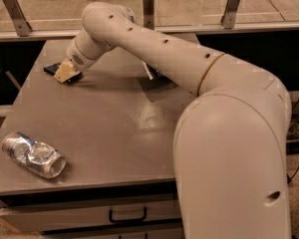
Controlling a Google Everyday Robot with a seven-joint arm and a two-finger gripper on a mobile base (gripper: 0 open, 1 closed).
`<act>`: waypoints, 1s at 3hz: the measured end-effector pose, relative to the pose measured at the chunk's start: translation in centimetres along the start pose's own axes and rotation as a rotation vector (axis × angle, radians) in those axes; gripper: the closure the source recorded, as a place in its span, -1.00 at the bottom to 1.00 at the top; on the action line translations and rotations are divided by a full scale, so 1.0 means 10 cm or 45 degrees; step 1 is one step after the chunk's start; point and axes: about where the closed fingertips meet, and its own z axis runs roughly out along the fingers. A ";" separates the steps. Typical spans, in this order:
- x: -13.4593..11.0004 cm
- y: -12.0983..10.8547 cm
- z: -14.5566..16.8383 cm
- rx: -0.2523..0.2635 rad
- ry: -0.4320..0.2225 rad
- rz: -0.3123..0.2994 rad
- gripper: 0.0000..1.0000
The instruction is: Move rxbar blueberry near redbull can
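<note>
The claw (66, 72) is low over the rxbar blueberry (52, 68) at the far-left corner of the table (114, 133). Whether it's gripping the bar, I can't tell. This looks like the pickup step. The next move calls for a secure hold, then a carry to the near-left edge, where the redbull can (34, 155) lies, well apart.

Your arm (159, 46) rises from its bulky lower link at the near right corner of the table (114, 133) and runs diagonally to a bend by the far edge. There the wrist turns down and to the left. Your gripper (66, 72) sits low near the far left corner, tip angled down at the surface.
</note>
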 end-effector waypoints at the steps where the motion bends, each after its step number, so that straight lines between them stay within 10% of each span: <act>1: -0.04 -0.01 -0.04 0.000 0.000 0.000 0.74; 3: -0.09 0.03 -0.56 0.036 -0.060 -0.074 1.00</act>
